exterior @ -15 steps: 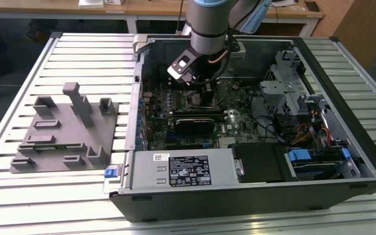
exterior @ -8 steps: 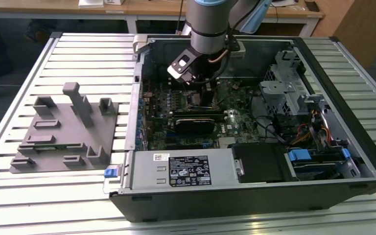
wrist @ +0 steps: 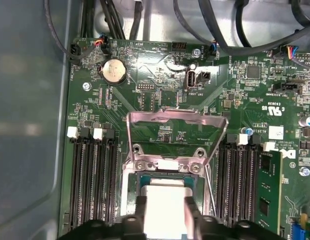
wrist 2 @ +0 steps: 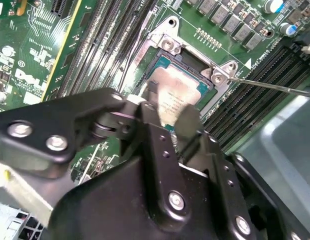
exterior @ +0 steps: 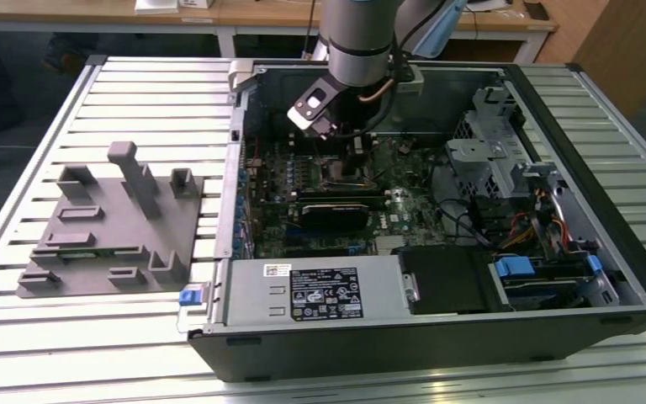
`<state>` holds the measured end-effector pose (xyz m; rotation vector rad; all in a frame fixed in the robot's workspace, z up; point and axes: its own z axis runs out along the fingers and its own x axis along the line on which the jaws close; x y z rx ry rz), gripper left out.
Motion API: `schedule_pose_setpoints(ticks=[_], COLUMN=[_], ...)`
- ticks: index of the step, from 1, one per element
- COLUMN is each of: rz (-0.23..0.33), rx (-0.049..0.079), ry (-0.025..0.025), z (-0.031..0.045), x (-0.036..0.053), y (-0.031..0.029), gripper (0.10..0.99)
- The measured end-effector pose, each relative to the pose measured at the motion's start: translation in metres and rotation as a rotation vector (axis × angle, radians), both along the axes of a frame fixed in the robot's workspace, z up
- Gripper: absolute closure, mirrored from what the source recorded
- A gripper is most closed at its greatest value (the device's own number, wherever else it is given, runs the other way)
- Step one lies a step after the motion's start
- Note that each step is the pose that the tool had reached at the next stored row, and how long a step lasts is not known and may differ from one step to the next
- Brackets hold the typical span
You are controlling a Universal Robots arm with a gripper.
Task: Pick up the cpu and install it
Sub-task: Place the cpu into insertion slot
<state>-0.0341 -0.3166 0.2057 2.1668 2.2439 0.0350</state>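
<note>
Tool (wrist: 165, 201) is about to pinch the cpu (wrist: 165, 215) by 2 opposite edges, low in the open socket (wrist: 145, 165) on the motherboard (wrist: 145, 80). Chip looks light, stiff, smooth-topped and probably fragile underneath, so the edges seem the safest grip.

cpu (wrist 2: 180, 92) top: pale silvery metal, matt. gripper (wrist: 165, 210) body: black, satin, with shiny screw heads (wrist 2: 176, 200). socket frame (wrist: 176, 120): bare bright metal. motherboard (wrist: 145, 80): glossy green. fixture block (exterior: 110, 227): matt grey plastic.
</note>
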Motion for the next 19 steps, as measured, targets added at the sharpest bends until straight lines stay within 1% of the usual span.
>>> schedule_pose_setpoints(ticks=[1,2,5,6,8,12,19], rz=[0.0,0.0,0.0,0.0,0.0,0.0,0.0], rx=[0.0,0.0,0.0,0.0,0.0,-0.001,-0.001], ry=[0.0004,0.0009,0.0038,0.0046,0.0056,0.0082,0.0088], z=[0.0007,0.0013,0.0026,0.0031,0.0036,0.005,0.0069], x=[0.0001,0.0002,0.0005,0.0005,0.0006,0.0007,0.0007], y=[0.0,0.0,0.0,0.0,0.0,0.0,0.0], gripper=[0.678,0.678,0.855,0.855,0.973,0.98,0.98])
